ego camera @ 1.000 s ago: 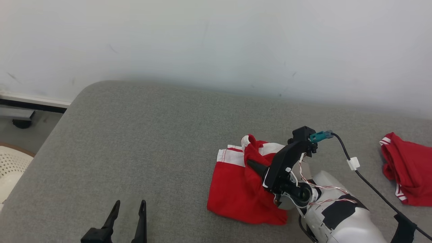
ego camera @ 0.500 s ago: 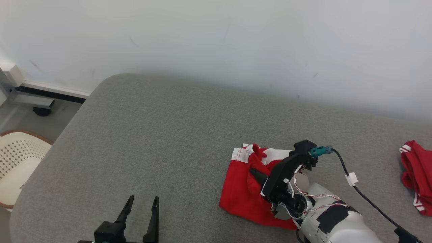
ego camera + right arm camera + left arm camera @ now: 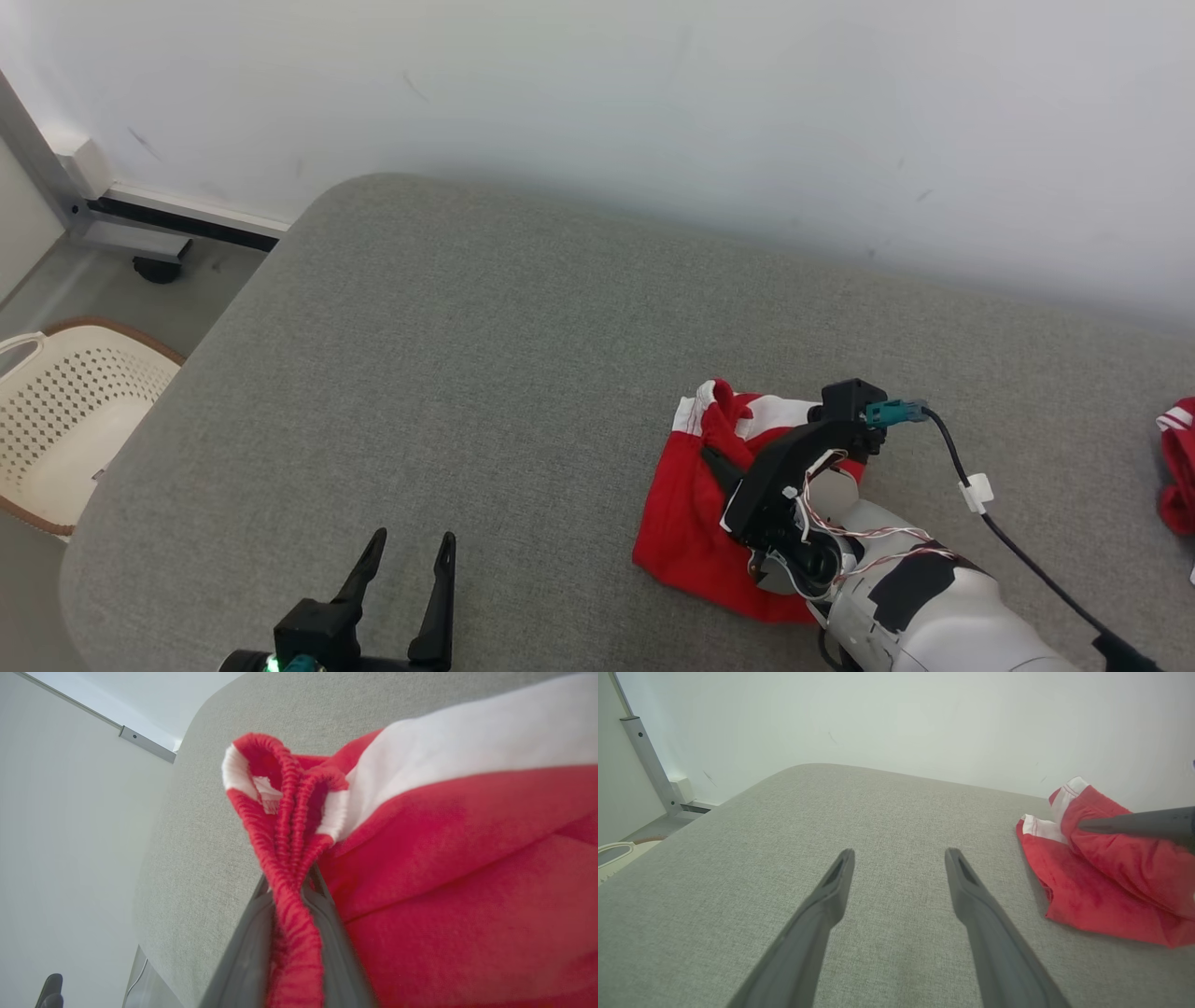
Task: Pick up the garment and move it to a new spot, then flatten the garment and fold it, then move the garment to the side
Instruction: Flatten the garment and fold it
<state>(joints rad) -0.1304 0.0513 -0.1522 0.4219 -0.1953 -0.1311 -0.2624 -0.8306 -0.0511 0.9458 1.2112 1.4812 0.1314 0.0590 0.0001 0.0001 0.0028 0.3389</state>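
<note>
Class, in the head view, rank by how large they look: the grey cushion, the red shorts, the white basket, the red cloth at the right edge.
1. grey cushion
2. red shorts and white basket: about alike; the basket is cut off and farther away
3. red cloth, cut off by the edge

Red-and-white garment, crumpled, waistband pinched

You see the garment red with white bands, the fingers on it dark grey, the cushion under them flecked grey, and the basket left of the left gripper cream, perforated, brown-rimmed.
</note>
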